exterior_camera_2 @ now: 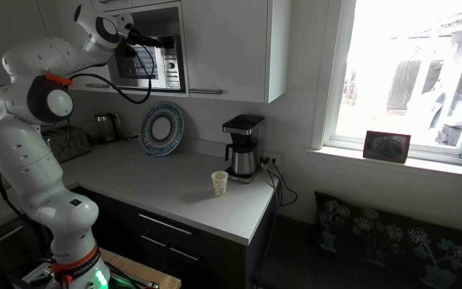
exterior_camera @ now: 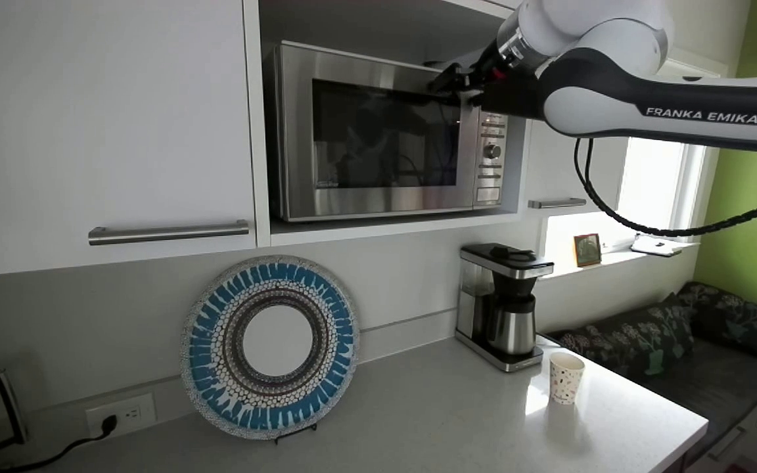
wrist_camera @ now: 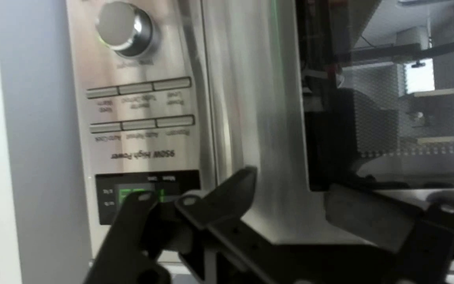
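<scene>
A stainless-steel microwave [exterior_camera: 385,200] with a dark glass door sits in an open cabinet niche; it also shows behind the arm in an exterior view [exterior_camera_2: 172,78]. Its door looks shut. My gripper [exterior_camera: 449,82] is at the upper right part of the microwave front, near the door edge; it shows dark in an exterior view [exterior_camera_2: 155,41]. In the wrist view, which stands upside down, the fingers [wrist_camera: 290,185] are apart with nothing between them but the steel door frame behind. Whether they touch the door cannot be told. The knob [wrist_camera: 124,29], buttons and green display [wrist_camera: 140,193] lie beside them.
White cabinets [exterior_camera: 102,131] with bar handles flank the niche. On the counter [exterior_camera_2: 150,176] below stand a coffee maker [exterior_camera_2: 243,148], a speckled paper cup [exterior_camera_2: 219,184], a round blue-patterned plate [exterior_camera: 217,368], a toaster [exterior_camera_2: 68,142] and a kettle [exterior_camera_2: 104,126]. A black cable [exterior_camera: 681,231] hangs from the arm.
</scene>
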Tool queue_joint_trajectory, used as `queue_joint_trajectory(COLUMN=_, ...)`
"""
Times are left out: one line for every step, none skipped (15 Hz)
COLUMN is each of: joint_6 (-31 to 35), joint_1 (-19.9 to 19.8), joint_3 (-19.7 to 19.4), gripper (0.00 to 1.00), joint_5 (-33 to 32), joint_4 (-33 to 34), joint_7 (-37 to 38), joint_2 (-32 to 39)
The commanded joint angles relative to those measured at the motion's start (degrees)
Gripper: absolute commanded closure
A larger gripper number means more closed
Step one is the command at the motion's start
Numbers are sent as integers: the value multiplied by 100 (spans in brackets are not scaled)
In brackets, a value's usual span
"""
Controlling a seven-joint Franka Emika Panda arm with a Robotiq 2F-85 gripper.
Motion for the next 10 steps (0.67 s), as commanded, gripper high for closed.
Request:
queue_joint_trajectory(joint_6=-996, joint_1=72, joint_3=-40, gripper=15, joint_5=302, joint_4=115, joint_7=-306, joint_2=-103)
queue_joint_trajectory(joint_6=-1230, joint_1=82, joint_3=-50, gripper=8, joint_5=383, joint_4=106, joint_7=-376, joint_2=-160)
queue_joint_trajectory(joint_6=-1394, joint_1=78, joint_3=-57, gripper=1, joint_5=420, joint_4=83, joint_7=-414, joint_2=-209)
queue_joint_trajectory(joint_6=-1540, joint_1=86, joint_3=-78, gripper=0, joint_5=523, joint_4=50, joint_7=-507, joint_2=-270)
queue_joint_trajectory(joint_6=-1600, joint_1=69, joint_3=-88, gripper=0, joint_5=610, joint_4=-56, joint_7=-567, joint_2=-372)
queue_joint_trajectory(joint_6=-1646, joint_1=74, joint_3=-120, gripper=0, joint_5=699, joint_4=-117, joint_7=-650, joint_2=-437)
queue_joint_trajectory(joint_6=-1686, joint_1=85, joint_3=-155, gripper=0, joint_5=808, joint_4=-195, joint_7=-741, joint_2=-527)
queue_joint_trajectory(joint_6=-1641, joint_1=91, joint_3=-209, gripper=0, joint_5=914, joint_4=-273, joint_7=-852, joint_2=-597)
queue_joint_trajectory(joint_6=-1466, joint_1=119, joint_3=-308, gripper=0, joint_5=1088, joint_4=-414, joint_7=-1048, joint_2=-690)
queue_joint_trajectory(joint_6=-1348, joint_1=131, joint_3=-406, gripper=0, joint_5=1205, joint_4=-578, joint_7=-1278, joint_2=-777)
